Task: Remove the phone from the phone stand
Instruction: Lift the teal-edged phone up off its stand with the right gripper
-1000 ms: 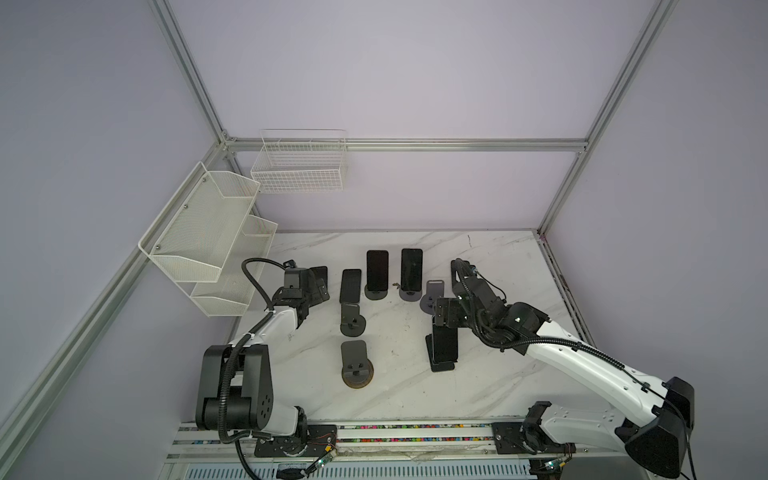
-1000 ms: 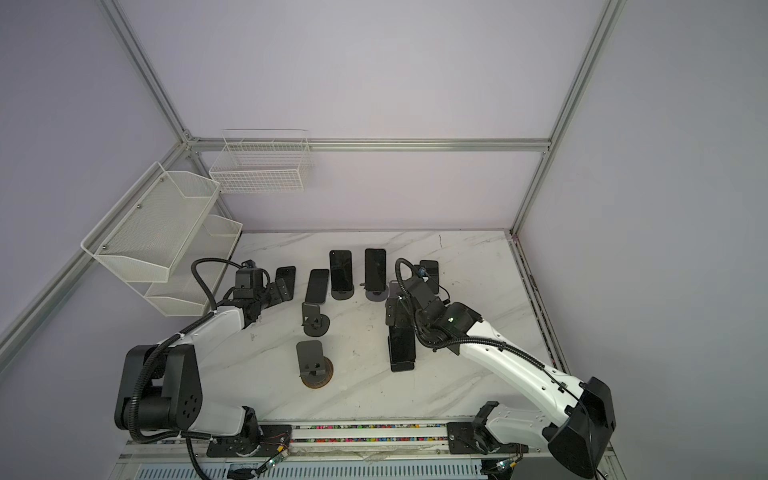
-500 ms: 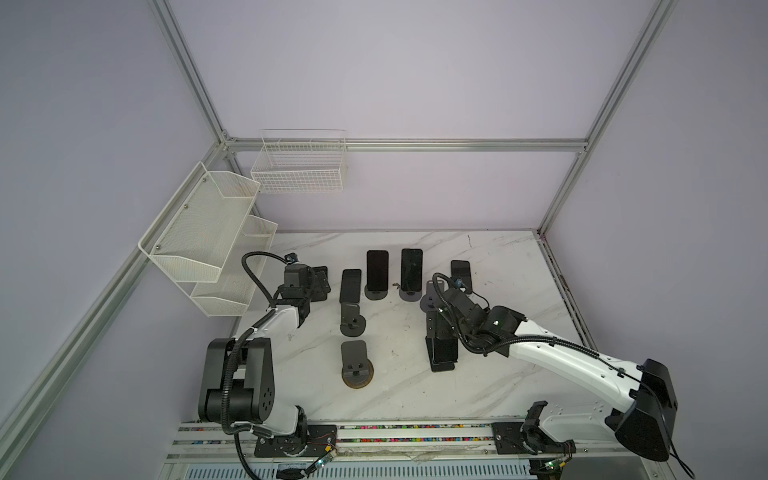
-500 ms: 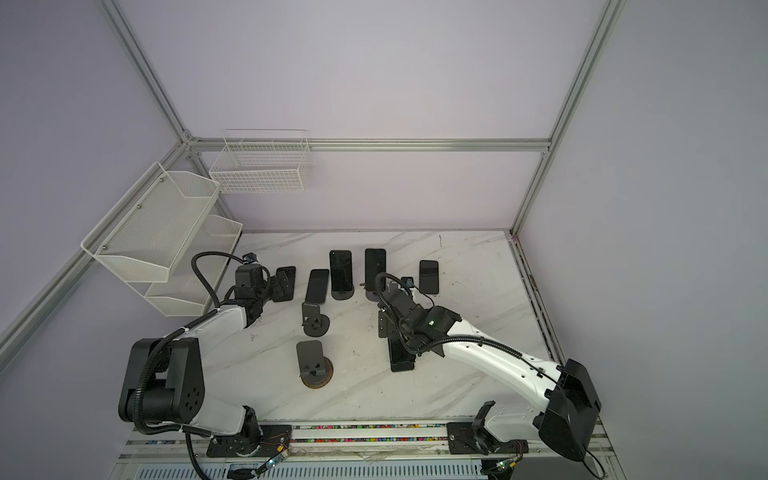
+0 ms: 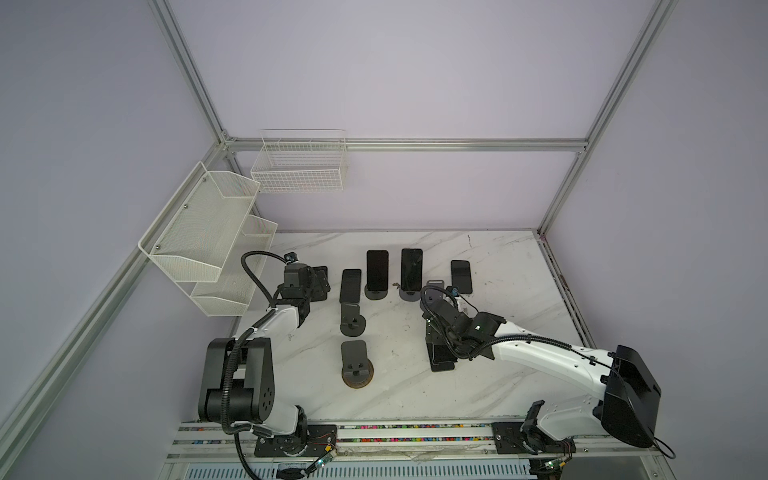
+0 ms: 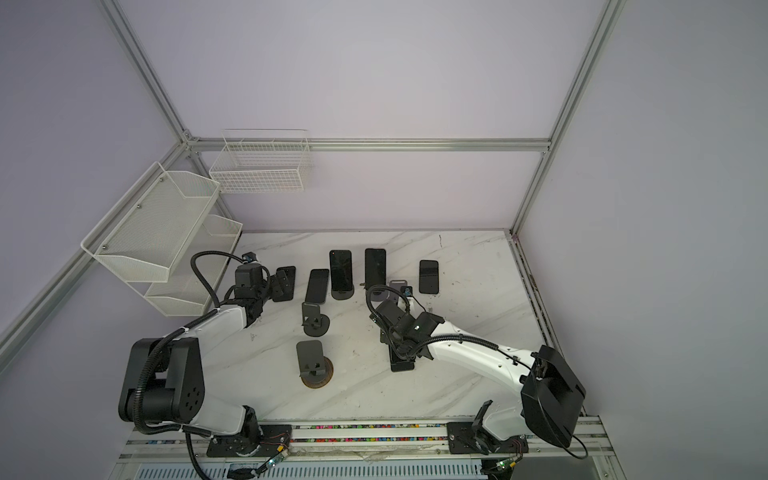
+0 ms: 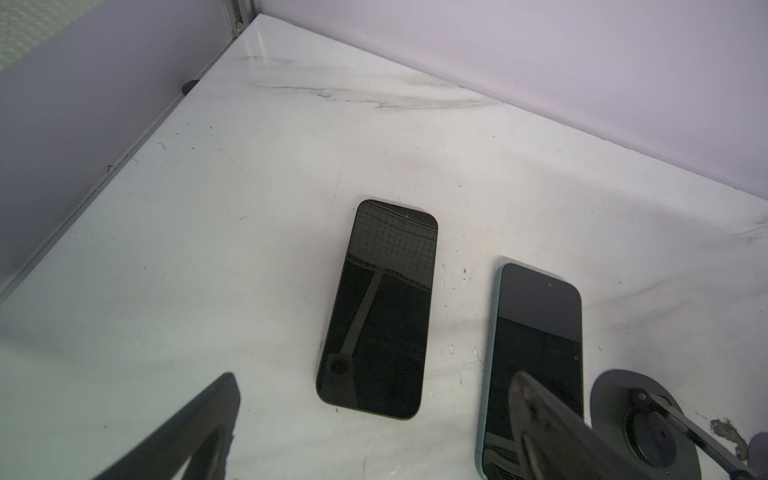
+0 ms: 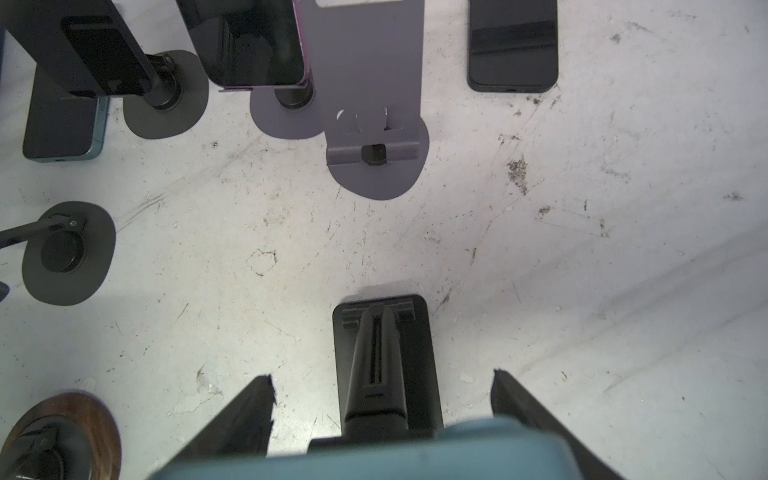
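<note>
A black phone stand (image 8: 382, 340) stands at the table's front right, and its base (image 5: 442, 366) shows in both top views. The teal phone (image 8: 374, 461) on it fills the near edge of the right wrist view. My right gripper (image 8: 381, 376) hangs over that stand (image 6: 402, 365), one finger on each side of the phone. Whether they press on it is hidden. In the top views my right gripper (image 5: 434, 332) covers the phone. My left gripper (image 7: 374, 376) is open above a black phone (image 7: 378, 311) lying flat at the back left.
Two phones (image 5: 377, 270) (image 5: 411, 270) lean on stands at the back. Phones lie flat at the back right (image 5: 461, 276) and beside a bare stand (image 5: 352, 320). A wood-based stand (image 5: 356, 368) and a grey stand (image 8: 374, 158) are bare. White baskets (image 5: 208, 232) hang left.
My right gripper came down over the black stand's phone, its jaws narrowing. The left arm barely moved.
</note>
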Motion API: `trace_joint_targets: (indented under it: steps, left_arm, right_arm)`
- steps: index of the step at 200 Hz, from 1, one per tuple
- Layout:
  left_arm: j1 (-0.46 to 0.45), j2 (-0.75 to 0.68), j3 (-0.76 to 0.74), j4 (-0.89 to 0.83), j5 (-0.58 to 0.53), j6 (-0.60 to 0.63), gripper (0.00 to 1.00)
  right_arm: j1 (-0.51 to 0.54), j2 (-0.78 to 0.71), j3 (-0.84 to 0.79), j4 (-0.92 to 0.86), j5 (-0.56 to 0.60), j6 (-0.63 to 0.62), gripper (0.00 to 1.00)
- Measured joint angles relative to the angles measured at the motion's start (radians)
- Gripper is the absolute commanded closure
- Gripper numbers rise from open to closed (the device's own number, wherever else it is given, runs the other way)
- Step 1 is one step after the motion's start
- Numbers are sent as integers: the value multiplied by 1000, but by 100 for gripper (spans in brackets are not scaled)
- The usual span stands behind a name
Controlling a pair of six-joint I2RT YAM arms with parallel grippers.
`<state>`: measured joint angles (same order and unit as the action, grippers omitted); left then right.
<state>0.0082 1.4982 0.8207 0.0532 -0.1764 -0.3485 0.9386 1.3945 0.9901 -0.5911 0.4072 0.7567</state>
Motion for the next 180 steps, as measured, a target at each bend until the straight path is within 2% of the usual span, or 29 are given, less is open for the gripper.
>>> trace_joint_targets:
  steps: [60, 112, 153, 180]
  left_arm:
    - [1, 0, 0, -3, -3, 0, 1]
    - [5, 0, 0, -11, -3, -4, 0]
    - [5, 1, 0, -14, -3, -8, 0]
    - [5, 1, 0, -17, -3, -8, 0]
  right_arm:
    - [14, -5, 0, -4, 25, 36, 32]
    - [18, -77, 1, -47, 32, 37, 34]
    - [18, -175, 32, -99, 47, -16, 35]
    - [18, -212, 95, -113, 58, -94, 35]
